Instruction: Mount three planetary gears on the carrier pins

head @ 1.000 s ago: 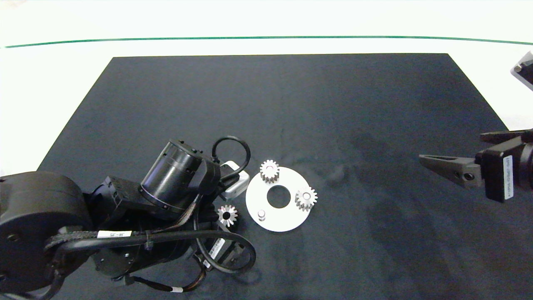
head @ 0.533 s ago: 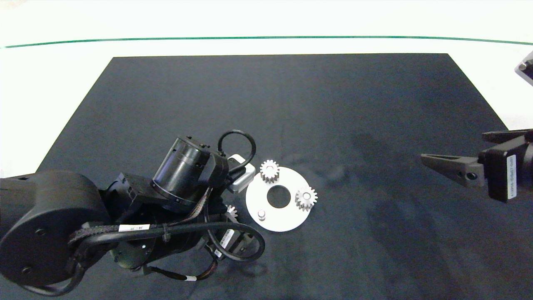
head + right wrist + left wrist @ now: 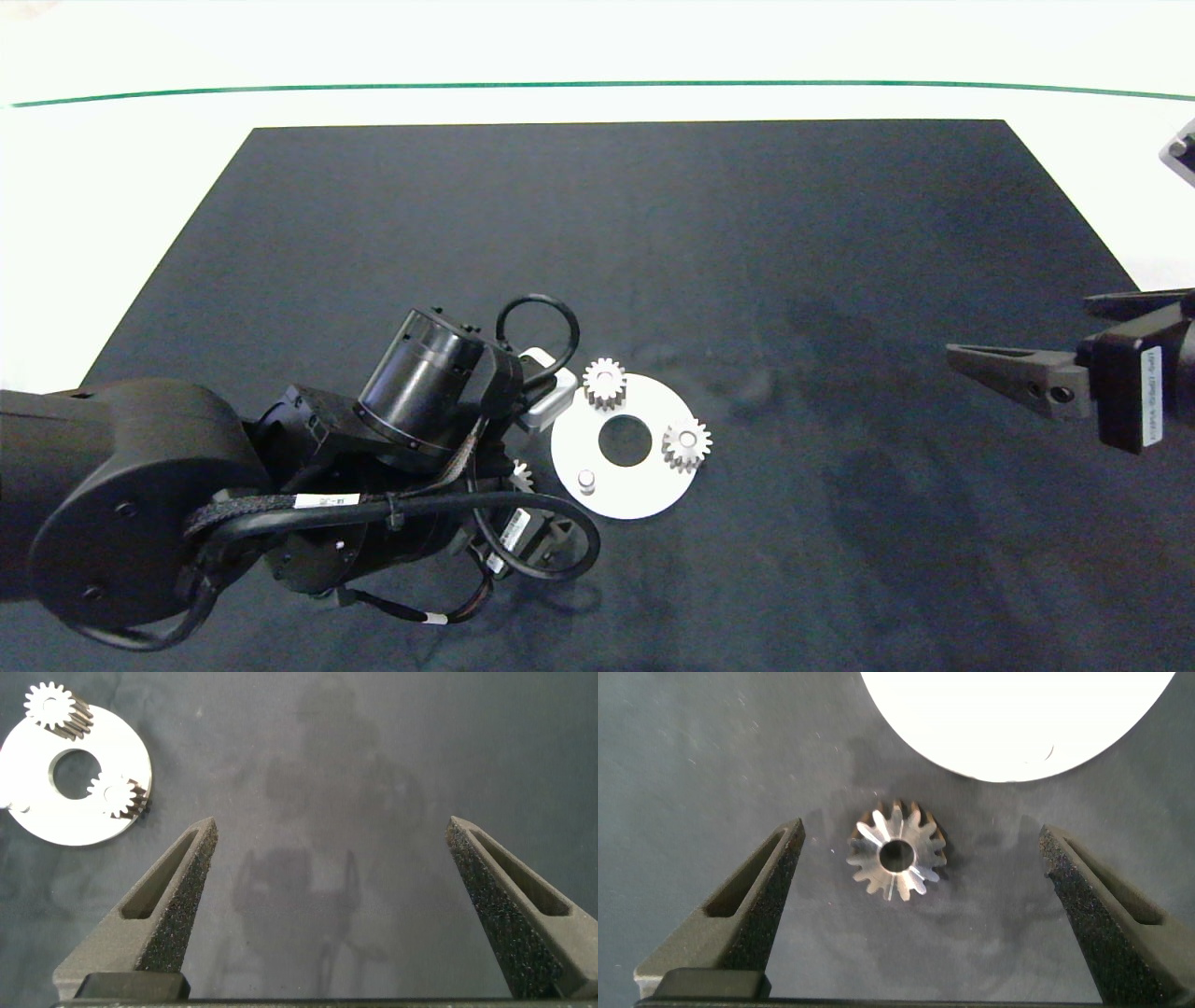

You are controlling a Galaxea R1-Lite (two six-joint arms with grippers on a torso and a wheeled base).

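Our left gripper (image 3: 910,905) hangs wide open and empty astride the loose third planetary gear (image 3: 896,852), lying at seven o'clock off the white carrier disc (image 3: 644,499); we should centre, then close gently on its teeth.

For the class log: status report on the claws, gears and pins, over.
Left claw open, straddling the loose third gear on the mat beside the disc. Right claw open, parked off right. Two gears seated; one pin bare. Nothing in the way.
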